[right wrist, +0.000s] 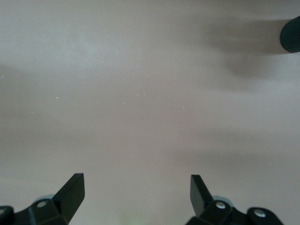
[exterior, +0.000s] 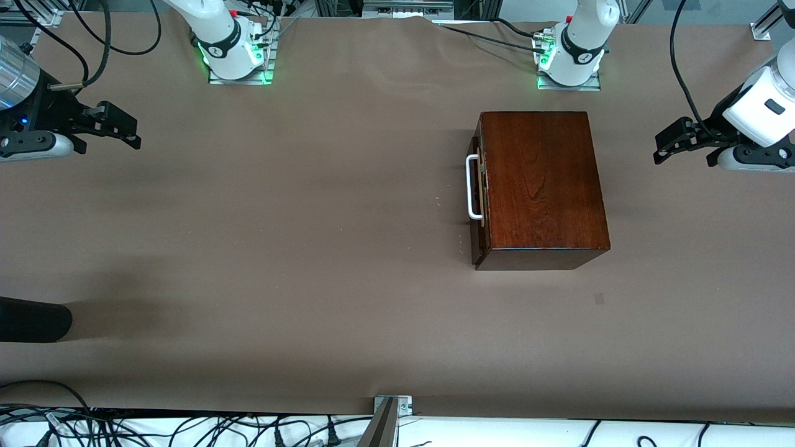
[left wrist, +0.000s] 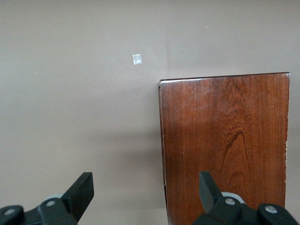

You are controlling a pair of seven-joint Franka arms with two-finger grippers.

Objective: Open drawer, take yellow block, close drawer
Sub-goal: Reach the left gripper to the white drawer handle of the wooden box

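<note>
The mahogany wooden box [exterior: 539, 186] sits on the table toward the left arm's end. Its drawer [exterior: 478, 192] is shut, and the drawer's white bar handle [exterior: 471, 187] faces the right arm's end. The box top also shows in the left wrist view [left wrist: 225, 145]. The yellow block is hidden. My left gripper [exterior: 663, 149] is open and empty, up in the air at the left arm's end of the table, apart from the box. My right gripper [exterior: 127, 130] is open and empty, up over the bare table at the right arm's end.
The brown table cover [exterior: 279, 248] spreads across the whole table. A black cylinder [exterior: 31, 320] juts in at the right arm's end, nearer the front camera; it also shows in the right wrist view [right wrist: 291, 35]. A small pale mark [left wrist: 137, 59] lies on the table near the box.
</note>
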